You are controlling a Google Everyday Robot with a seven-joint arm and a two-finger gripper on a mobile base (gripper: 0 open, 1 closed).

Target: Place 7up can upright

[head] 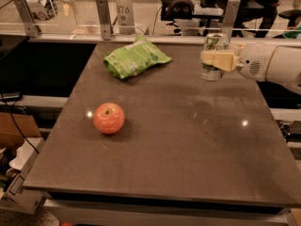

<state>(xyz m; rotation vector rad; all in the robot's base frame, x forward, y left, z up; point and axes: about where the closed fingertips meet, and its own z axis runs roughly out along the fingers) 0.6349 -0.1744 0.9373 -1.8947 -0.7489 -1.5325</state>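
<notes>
Silver-white aluminium 7up can [210,73] upright at upper right, I see my cream two-finger gripper [210,59] pinching its middle.

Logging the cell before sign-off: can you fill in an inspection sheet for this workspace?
Surface: dark table, a few glare spots, no spills seen.
Job's things: 7up can upright at the far right; cannot tell if it touches the table.
Clutter: green snack bag at far centre; apple left of middle.
Grippers: claw shut on the can's middle, reaching in from the right.
Cables: black cable left of the table, off the surface.
Surroundings: metal posts behind the table.
</notes>
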